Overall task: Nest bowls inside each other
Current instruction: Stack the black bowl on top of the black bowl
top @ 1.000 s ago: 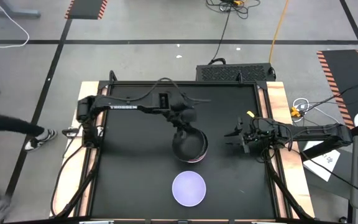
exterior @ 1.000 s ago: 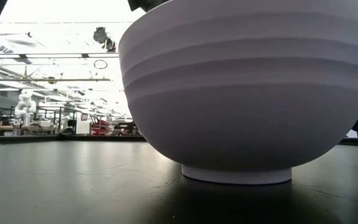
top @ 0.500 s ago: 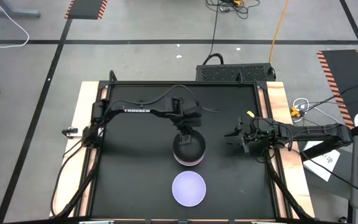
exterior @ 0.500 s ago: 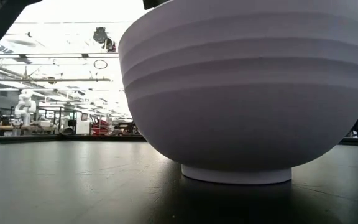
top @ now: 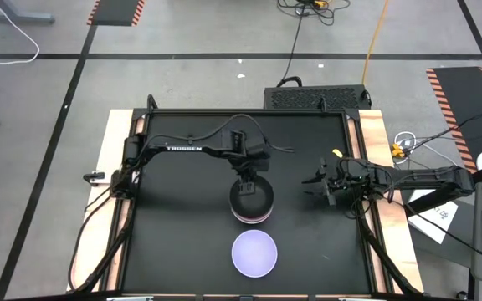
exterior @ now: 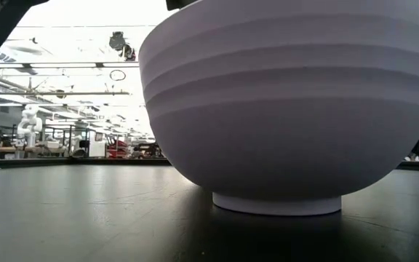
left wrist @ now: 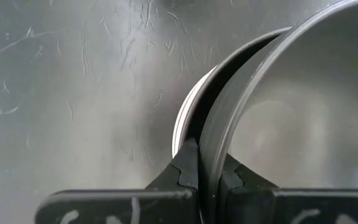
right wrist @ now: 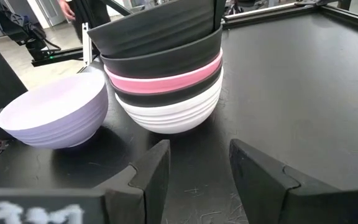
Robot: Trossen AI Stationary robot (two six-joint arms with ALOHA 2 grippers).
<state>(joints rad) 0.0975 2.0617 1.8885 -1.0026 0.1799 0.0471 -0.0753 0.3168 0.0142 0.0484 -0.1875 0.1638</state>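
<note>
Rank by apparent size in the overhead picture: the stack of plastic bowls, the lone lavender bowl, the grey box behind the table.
1. Grey box, largest.
2. Pale lavender round plastic bowl and stack of plastic bowls: look alike, unranked.

Two dark arms; left arm [top: 182,148] bears white lettering; black cables trail alongside.

You see a grey concrete floor [top: 182,84] crossed by black tape lines [top: 224,56], orange-striped hazard mats [top: 463,92], and trailing cables [top: 295,42].
</note>
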